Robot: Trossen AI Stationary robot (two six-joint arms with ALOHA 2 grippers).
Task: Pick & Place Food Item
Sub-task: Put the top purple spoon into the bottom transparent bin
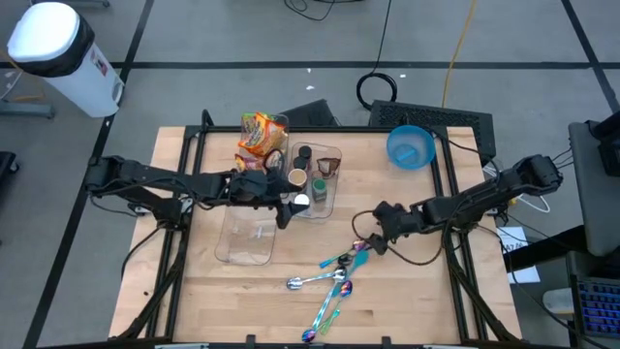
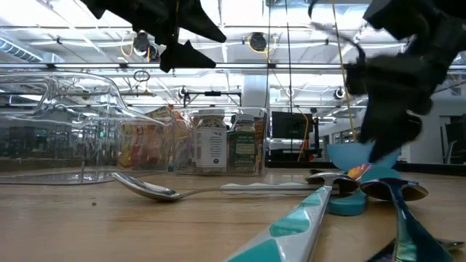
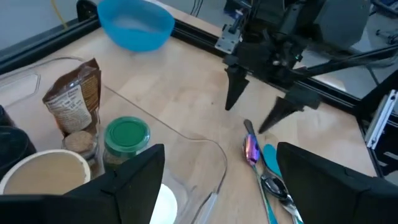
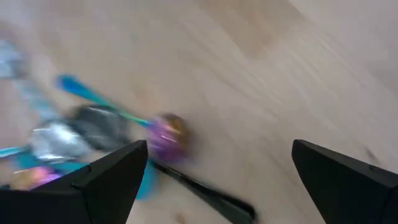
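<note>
Nearest utensils: a cluster of spoons (image 1: 334,276) is spread across the front-middle of the wooden table (image 1: 407,301); teal handles and a silver bowl fill the foreground of the low view (image 2: 145,188).
Right gripper: the right gripper (image 1: 380,225) is held low over the table, just beside the far end of the spoon cluster; its fingers (image 4: 112,177) are seen spread wide apart, with nothing between them.
Under right gripper: a purple, iridescent utensil tip (image 4: 166,138) and a dark handle are seen on the bare wood, blurred.
Left gripper: the left gripper (image 1: 283,206) is positioned above the compartment tray, at its near end; its fingers (image 3: 134,180) are parted and nothing is gripped.
Food items: a bright snack bag (image 1: 260,136) is lodged at the far end of a clear tray; a brown packet (image 3: 73,99), a green-lidded jar (image 3: 127,135) and a tan-topped jar (image 3: 46,175) are stood close together in the clear compartment tray (image 1: 331,184).
Empty container: a second clear tray (image 1: 247,237) is laid in front of the snack bag, beneath the left arm.
Blue bowl: a blue bowl (image 1: 411,146) is set at the far right of the table, well apart from both grippers.
Beyond the table: a white bin (image 1: 58,53) is stood on the floor at the far left.
</note>
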